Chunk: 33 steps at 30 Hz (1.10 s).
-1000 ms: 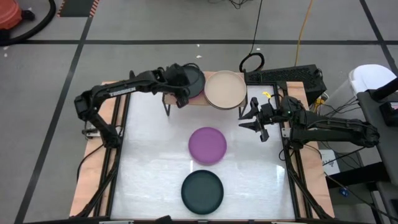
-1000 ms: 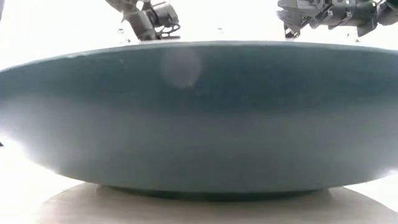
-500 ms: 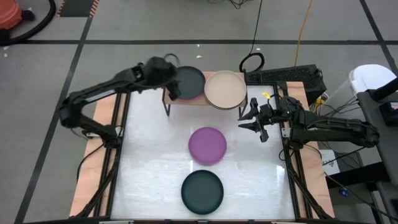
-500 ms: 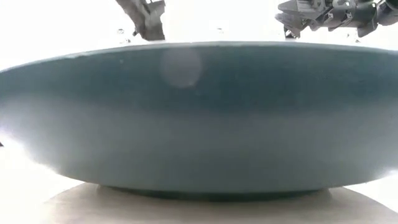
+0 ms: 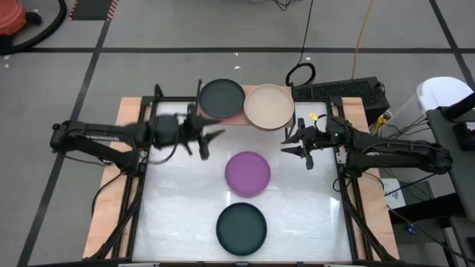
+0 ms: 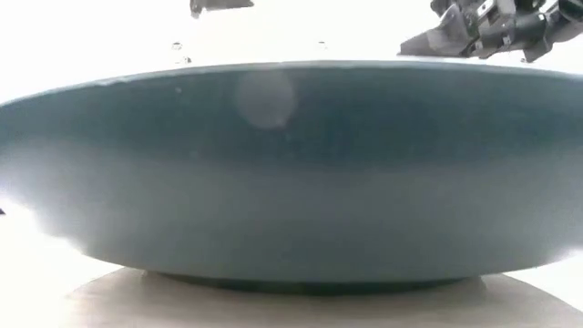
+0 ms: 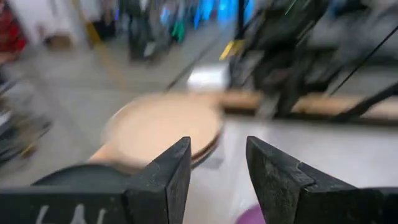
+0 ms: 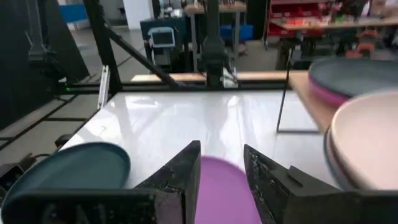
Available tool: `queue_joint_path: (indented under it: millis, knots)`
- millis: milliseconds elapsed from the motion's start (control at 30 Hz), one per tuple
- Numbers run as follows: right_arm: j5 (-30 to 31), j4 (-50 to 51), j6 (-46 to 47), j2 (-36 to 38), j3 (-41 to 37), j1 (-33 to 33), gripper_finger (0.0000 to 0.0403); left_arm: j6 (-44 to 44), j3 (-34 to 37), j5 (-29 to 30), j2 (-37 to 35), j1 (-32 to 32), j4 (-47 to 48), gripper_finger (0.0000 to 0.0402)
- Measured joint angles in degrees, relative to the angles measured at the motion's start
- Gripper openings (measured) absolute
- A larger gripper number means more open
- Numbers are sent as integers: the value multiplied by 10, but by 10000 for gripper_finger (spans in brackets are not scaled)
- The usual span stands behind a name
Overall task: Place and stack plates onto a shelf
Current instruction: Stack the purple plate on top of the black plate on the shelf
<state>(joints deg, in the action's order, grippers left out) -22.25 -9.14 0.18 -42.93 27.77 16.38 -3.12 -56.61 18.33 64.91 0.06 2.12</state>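
A black plate [image 5: 221,98] lies on a pink plate on the left half of the shelf [image 5: 239,119]. A beige plate [image 5: 269,106] sits on the right half. The purple plate [image 5: 247,172] lies flat mid-table, and the dark teal plate [image 5: 241,228] lies near the near edge, where it fills the low view [image 6: 291,173]. My left gripper [image 5: 205,139] hovers open over the table, left of the purple plate and nearer than the shelf. My right gripper [image 5: 297,145] hovers open to the right of the purple plate. The right wrist view shows the purple plate [image 8: 219,186] just beyond the fingers.
Black frame rails run along the table's left and right sides [image 5: 145,185]. A shelf leg [image 5: 200,130] stands close to my left gripper. Bare white tabletop [image 5: 178,208] lies left of the purple and teal plates. A black device [image 5: 338,90] sits beyond the far right corner.
My left gripper has drawn back from the black plate on the shelf, moving toward the table's near edge and out over the white tabletop. The black plate stays on the pink plate. My right gripper has moved down slightly.
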Motion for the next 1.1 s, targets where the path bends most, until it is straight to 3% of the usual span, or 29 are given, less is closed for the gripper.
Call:
queue_joint_path:
  millis: [167, 333, 633, 800, 1100]
  knots:
    - [27, 0, 33, -40, -22, 0, 105, -6, 143, 6, -1, -80, -281, 161]
    - [25, -7, 36, -104, -19, -16, 105, -16, 220, 28, 3, -106, -416, 161]
    - [33, -9, 8, -232, 38, -64, 105, 6, 242, 43, 3, -106, -425, 161]
    - [84, -18, 8, -296, 48, -71, 105, 5, 242, 43, 3, -106, -423, 161]
    - [102, -104, 58, -377, 48, -71, 105, 6, 242, 43, 4, -105, -395, 161]
